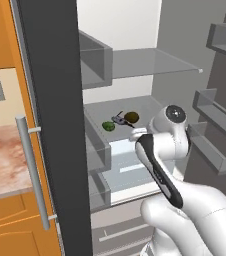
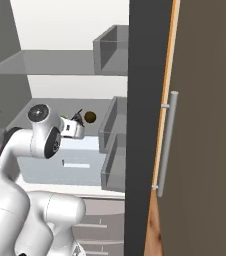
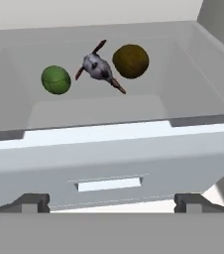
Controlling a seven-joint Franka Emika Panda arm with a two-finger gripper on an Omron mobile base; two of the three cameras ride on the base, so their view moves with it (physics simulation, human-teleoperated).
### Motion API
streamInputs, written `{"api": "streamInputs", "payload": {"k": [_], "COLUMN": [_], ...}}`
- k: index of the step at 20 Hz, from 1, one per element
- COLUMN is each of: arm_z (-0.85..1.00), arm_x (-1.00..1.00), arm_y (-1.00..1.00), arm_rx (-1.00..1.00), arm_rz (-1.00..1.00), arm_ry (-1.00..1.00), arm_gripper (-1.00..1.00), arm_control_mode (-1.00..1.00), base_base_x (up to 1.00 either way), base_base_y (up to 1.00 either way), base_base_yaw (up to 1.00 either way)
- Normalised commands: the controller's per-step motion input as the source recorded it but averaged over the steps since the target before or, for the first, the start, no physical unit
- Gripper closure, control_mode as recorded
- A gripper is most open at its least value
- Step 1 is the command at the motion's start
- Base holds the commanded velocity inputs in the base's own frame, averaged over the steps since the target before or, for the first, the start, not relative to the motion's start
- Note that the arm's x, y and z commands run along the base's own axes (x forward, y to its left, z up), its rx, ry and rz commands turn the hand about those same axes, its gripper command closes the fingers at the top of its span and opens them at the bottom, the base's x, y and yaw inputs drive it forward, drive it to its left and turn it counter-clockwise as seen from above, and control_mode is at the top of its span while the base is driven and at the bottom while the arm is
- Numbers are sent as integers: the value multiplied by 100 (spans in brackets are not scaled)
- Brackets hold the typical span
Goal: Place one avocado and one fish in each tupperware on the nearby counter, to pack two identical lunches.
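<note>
Count on the fridge shelf (image 3: 193, 64): two avocados, one fish. Green avocado (image 3: 56, 79) at left, brown avocado (image 3: 131, 61) at right, grey fish (image 3: 97, 67) between them, lying at a slant, red-tipped fins and tail poking out. Fish nearly touching the brown avocado, clear gap to the green one. All three sitting around the middle of the shelf, above a pale drawer (image 3: 109, 163) with a slot handle.

Gripper (image 3: 109, 201) released, jaws spread wide, nothing between the fingertips (image 3: 32, 202). Hovering in front of the drawer face, well short of the food, aimed at the shelf.

Left base view: same trio, green avocado (image 1: 108, 126), grey fish (image 1: 119, 120), brown avocado (image 1: 131, 117), just beyond the gripper. Also in that view: open fridge door (image 1: 55, 125) edge with long bar handle (image 1: 32, 170), a strip of reddish stone counter (image 1: 2, 155) over orange cabinets at far left, door bins at right.

Right base view: brown avocado (image 2: 90, 117) visible just past the gripper (image 2: 76, 120); green avocado and fish partly hidden behind the hand. Second bar handle (image 2: 166, 145) on the dark panel at right, plus grey bins on that side of the fridge.

Hand view alone gives the clean look at spacing between the three items and at the open jaws.
</note>
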Motion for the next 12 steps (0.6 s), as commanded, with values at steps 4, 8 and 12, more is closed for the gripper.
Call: {"api": "streamInputs", "payload": {"k": [4, 8, 12], "arm_z": [36, 24, 0], "arm_x": [38, 45, 29], "arm_y": [0, 31, 54], "arm_rx": [0, -3, -1], "arm_rz": [20, 9, 5], "arm_ry": [9, 11, 4], "arm_gripper": [-100, -100, -100], "arm_control_mode": [-100, -100, -100], "base_base_x": [0, 0, 0], "base_base_y": [0, 0, 0], "base_base_yaw": [0, 0, 0]}}
